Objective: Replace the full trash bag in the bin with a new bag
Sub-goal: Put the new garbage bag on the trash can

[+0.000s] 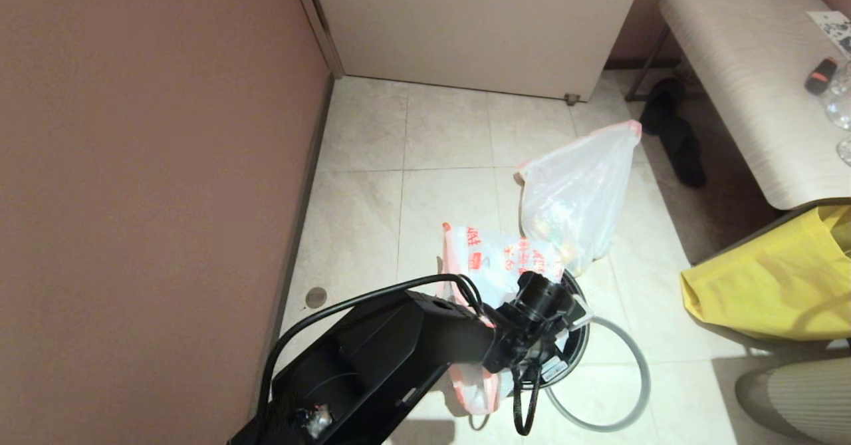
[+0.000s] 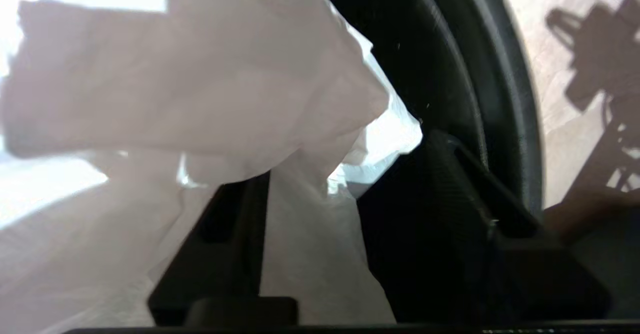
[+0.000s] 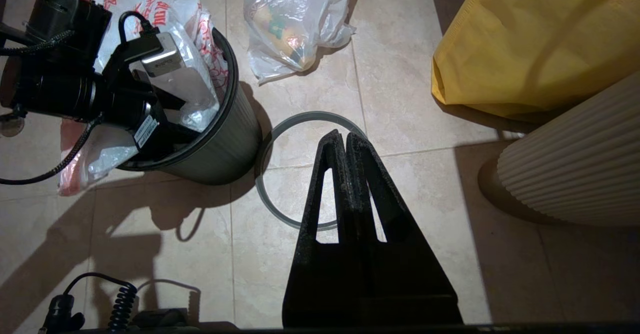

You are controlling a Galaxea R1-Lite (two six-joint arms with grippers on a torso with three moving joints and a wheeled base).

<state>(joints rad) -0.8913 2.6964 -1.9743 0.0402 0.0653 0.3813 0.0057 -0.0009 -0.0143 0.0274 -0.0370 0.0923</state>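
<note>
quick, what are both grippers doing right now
left gripper: jaws open inside the bin, around the new bag.
right gripper: jaws shut, holding nothing.

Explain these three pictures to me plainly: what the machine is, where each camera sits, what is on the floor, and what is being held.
This is a two-armed robot. One picture looks down from its head; the others come from cameras on each wrist. The left hand reaches into the bin, a small black wastebasket, with the new bag, printed in red, draped around its fingers; whether it grips the plastic is unclear. The right hand hangs shut and empty above the grey hoop lying on the floor beside the bin. The full trash bag sits on the tiles behind. A yellow bag stands to the right.
</note>
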